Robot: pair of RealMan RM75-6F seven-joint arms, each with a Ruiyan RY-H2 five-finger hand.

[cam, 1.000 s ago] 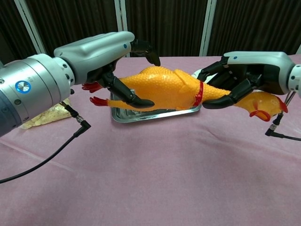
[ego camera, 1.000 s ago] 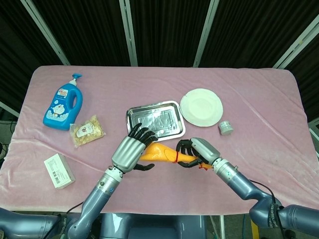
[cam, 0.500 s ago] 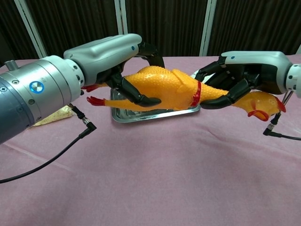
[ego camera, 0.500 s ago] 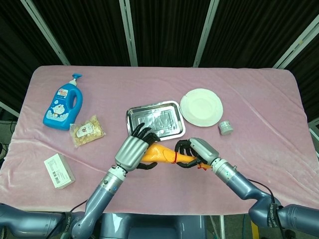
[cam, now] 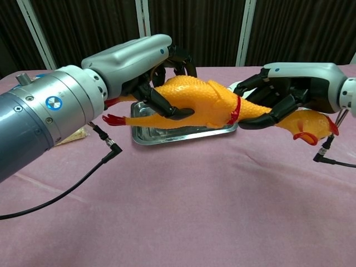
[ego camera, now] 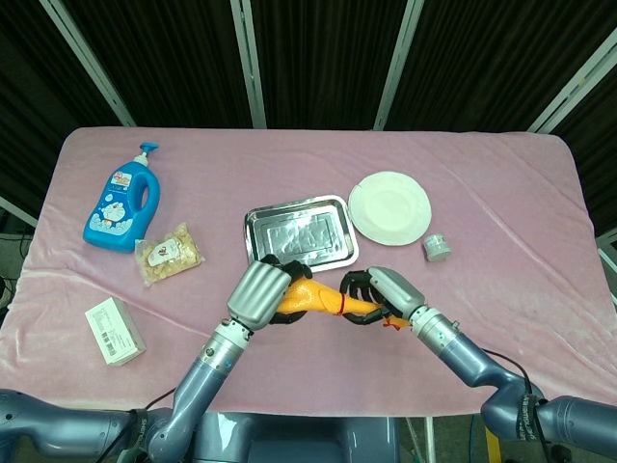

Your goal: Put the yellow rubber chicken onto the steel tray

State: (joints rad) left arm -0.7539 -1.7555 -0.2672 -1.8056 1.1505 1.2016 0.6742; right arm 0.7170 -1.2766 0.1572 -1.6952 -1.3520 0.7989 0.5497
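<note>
Chicken: yellow rubber, held off the tabletop at both ends, just at 6 o'clock of the tray. Left hand grips the body; right hand grips the neck. Step: close left hand on the body. Next, by judgement: move toward 12 o'clock, lower, release both grips.
</note>
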